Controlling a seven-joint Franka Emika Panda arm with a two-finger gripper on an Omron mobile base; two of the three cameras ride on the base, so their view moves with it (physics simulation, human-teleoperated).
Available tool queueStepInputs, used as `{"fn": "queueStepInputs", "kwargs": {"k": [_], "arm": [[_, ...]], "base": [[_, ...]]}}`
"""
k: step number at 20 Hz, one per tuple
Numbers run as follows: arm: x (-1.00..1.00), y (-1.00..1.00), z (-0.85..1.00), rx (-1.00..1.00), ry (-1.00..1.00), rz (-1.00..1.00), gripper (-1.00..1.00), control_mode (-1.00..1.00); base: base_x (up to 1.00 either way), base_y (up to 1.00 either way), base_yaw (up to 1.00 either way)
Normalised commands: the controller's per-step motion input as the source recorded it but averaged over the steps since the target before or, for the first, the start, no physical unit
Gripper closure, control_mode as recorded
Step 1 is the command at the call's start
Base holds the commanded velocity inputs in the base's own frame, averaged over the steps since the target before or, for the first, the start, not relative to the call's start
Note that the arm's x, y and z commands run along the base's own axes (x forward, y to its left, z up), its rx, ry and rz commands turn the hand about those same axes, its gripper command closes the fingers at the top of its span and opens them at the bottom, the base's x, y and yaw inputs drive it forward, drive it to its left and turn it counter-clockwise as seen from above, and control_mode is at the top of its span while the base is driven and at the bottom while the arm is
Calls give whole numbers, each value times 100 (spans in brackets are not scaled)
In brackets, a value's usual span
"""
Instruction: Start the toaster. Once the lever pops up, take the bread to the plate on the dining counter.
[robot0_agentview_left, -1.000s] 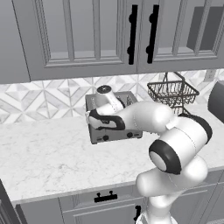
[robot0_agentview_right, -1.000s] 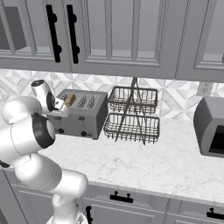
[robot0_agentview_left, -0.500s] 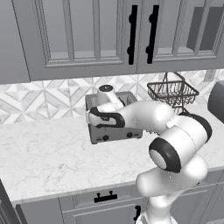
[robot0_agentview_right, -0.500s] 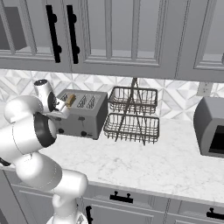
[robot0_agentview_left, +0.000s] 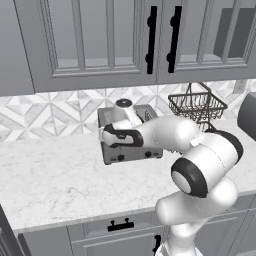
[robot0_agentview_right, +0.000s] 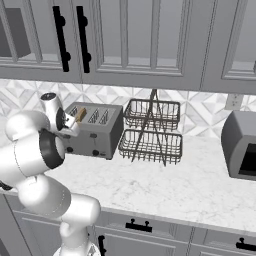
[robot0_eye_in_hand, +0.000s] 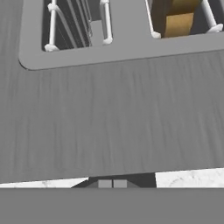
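So the toaster (robot0_agentview_left: 131, 140) is the thing to orient by here: it sits on the marble counter (robot0_agentview_left: 55, 180) right up against the patterned backsplash, under the grey upper cabinets (robot0_agentview_left: 100, 40). The arm is bent way over and its hand is parked right at the toaster's front edge, pointing down over the front face. The gripper (robot0_eye_in_hand: 112, 183) has its two little tips pressed together, nothing between them, sitting just past the lower edge of the toaster's grey top, where a black bit of the front pokes out. Can't really tell from here if they're actually touching the lever.

The bread (robot0_eye_in_hand: 175, 19) is down in one of the toaster's slots, tan and golden seen edge-on. From the right side you can spot the bread (robot0_agentview_right: 80, 114) in the slot nearest the arm's hand.

Just beside the toaster, on the side away from the arm, there's a two-tier wire basket (robot0_agentview_right: 151, 132), and further along past that a dark grey microwave-looking box (robot0_agentview_right: 241, 145). Drawers with black handles (robot0_agentview_left: 120, 226) run below the counter.
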Motion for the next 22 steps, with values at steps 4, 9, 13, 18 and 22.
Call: {"fn": "queueStepInputs", "kwargs": {"k": [4, 9, 13, 18, 22], "arm": [[-2, -29, -53, 0, -8, 0, 100, -100], [0, -21, -66, 0, -3, 0, 100, -100], [0, -18, -52, 0, -8, 0, 100, -100], [-1, -21, -52, 0, -9, -1, 100, -100], [-14, -17, -36, 0, -2, -1, 100, -100]], "base": [[0, 0, 0], [0, 0, 0], [0, 0, 0], [0, 0, 0], [0, 0, 0]]}}
